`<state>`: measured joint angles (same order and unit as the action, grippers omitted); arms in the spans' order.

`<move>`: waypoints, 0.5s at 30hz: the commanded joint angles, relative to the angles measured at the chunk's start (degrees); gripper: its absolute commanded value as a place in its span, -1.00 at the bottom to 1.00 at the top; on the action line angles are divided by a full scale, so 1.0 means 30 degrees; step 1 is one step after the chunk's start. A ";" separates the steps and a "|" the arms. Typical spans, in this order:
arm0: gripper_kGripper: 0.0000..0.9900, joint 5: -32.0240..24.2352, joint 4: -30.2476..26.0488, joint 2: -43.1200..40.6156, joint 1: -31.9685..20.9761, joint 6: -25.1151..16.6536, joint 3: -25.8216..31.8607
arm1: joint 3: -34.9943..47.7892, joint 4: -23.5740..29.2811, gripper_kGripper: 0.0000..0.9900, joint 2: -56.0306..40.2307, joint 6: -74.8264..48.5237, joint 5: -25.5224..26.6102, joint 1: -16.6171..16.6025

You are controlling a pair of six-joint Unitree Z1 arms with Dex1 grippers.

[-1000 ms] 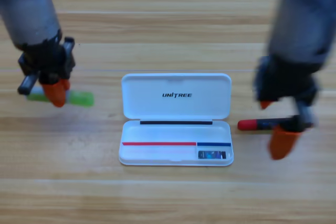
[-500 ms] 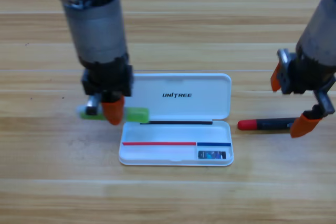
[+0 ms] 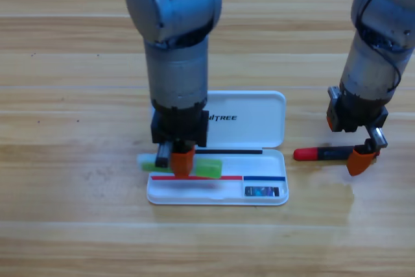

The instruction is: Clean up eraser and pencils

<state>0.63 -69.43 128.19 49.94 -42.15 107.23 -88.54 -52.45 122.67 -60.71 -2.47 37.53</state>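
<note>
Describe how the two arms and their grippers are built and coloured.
Both arms are thick, rounded grey cylinders that end in black gripper housings with orange jaws. The left gripper has a short grey metal stub beside its orange tip. The right gripper shows silver metal brackets at its jaws, and a thin black cable runs along the right arm's side.

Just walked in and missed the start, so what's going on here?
Two arms are tidying stationery into an open white case. The left gripper holds the green pencil over the case's tray. The right gripper is down at the black end of the red-tipped pencil, which lies on the table right of the case. The eraser sits in the tray's small right compartment.
</note>
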 commanded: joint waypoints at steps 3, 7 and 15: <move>-1.00 -0.0386 0.0086 0.1773 0.0433 0.0162 0.0467 | -0.0018 0.0169 0.66 0.1414 -0.0009 0.0180 -0.0850; -1.00 -0.0474 0.0057 0.2096 0.0433 0.0221 0.0819 | 0.0012 0.0140 0.63 0.1531 -0.0009 0.0620 -0.0850; -1.00 -0.0649 0.0086 0.2506 0.0433 0.0338 0.1229 | -0.0047 0.0111 0.07 0.2234 -0.0067 0.0766 -0.0821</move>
<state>-0.56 -69.40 132.42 50.16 -41.67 110.88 -88.55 -52.45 123.94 -60.69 -1.01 36.70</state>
